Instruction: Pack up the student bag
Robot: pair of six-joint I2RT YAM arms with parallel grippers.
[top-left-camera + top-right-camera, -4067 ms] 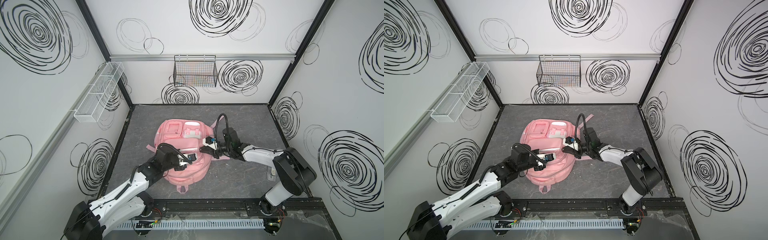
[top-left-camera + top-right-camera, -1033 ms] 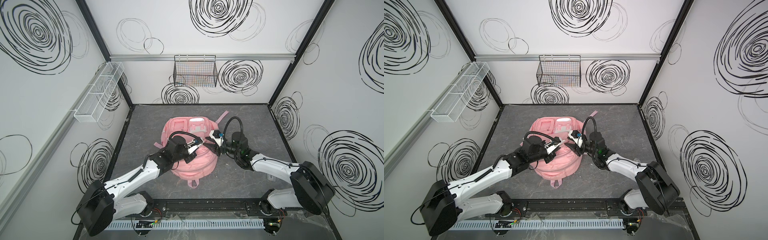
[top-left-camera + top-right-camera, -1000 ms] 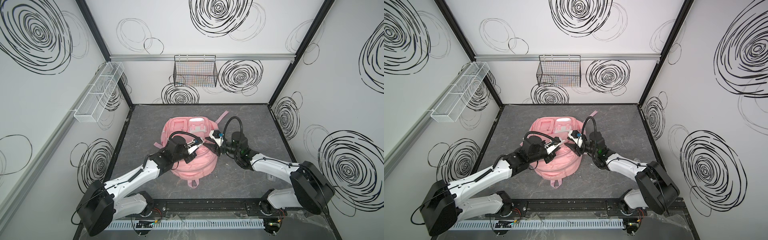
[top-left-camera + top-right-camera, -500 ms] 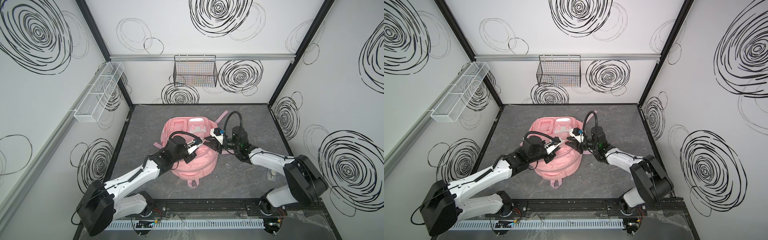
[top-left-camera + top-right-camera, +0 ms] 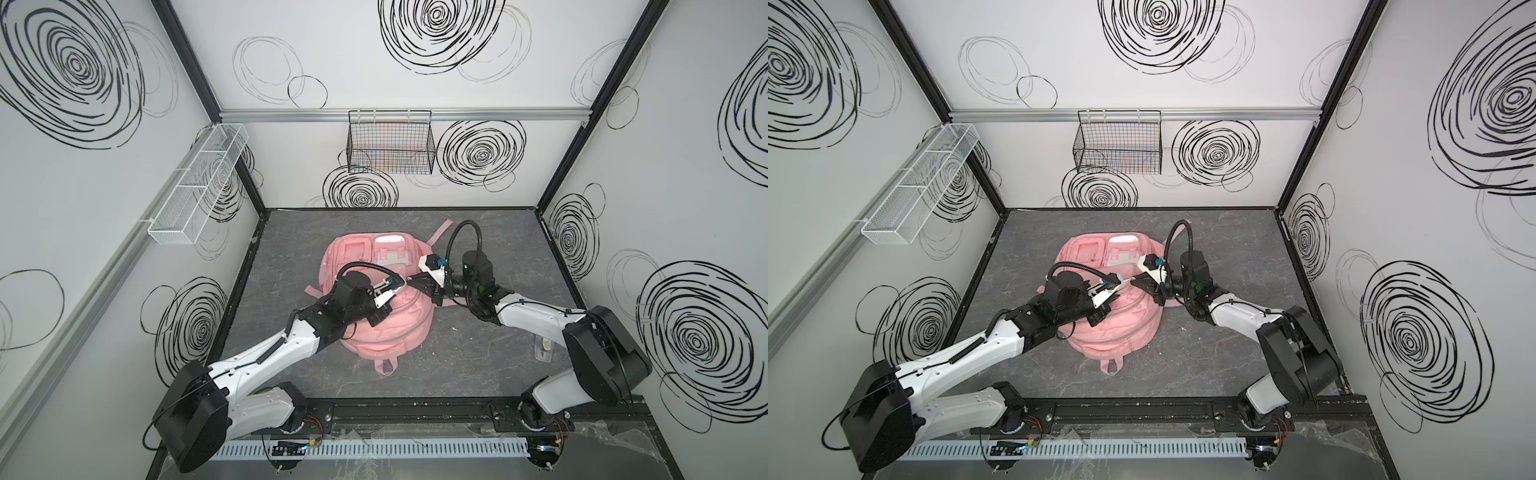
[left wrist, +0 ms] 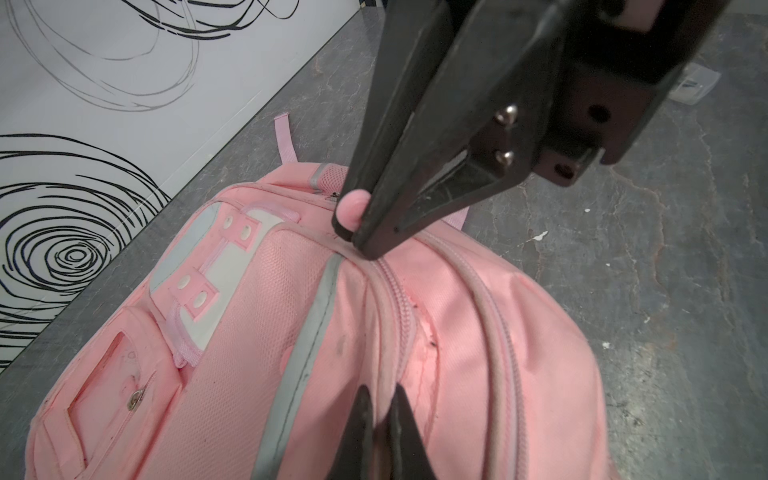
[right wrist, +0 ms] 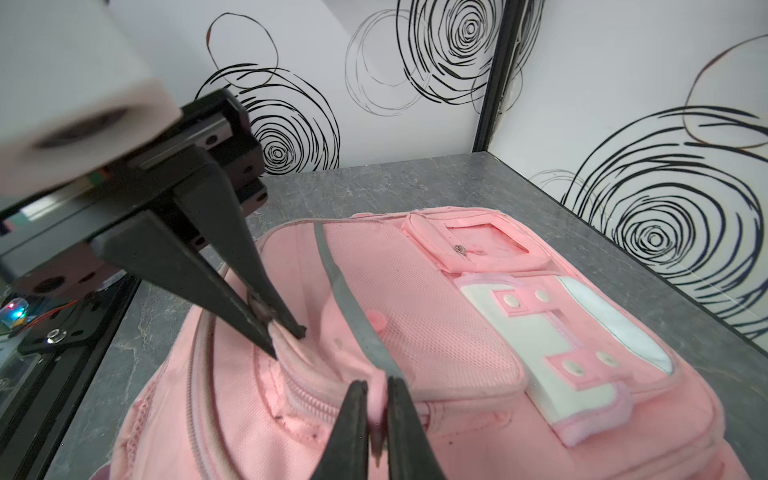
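**A:** Where's the bag, and how far along?

**B:** Student bag (image 5: 395,332), a large pink fabric backpack with white trim and a white flap patch. It lies flat in the middle of the grey tabletop (image 5: 478,361), front pockets up, between the two arms. The pink zip (image 6: 399,307) over its crown reads closed along the stretch on show. No loose school things anywhere around it. My guess is either the packing is done or nothing is opened yet; I can't settle which. Whatever is inside the bag is hidden.

**A:** Pincers?

**B:** Both clenched on the bag, close together on the zip line. Left pincer (image 7: 286,338) nips a fold of fabric beside the zip. Right pincer (image 6: 359,239) grips a small rounded pink tab (image 6: 351,208) where the track runs up to it, likely the pull.

**A:** Other containers?

**B:** Black wire basket (image 5: 390,145) on the back wall: nothing plain inside. White mesh tray (image 5: 195,187) with three compartments, left wall: nothing visible. Small clear plastic box (image 5: 544,349) by the right arm: contents too small to tell.
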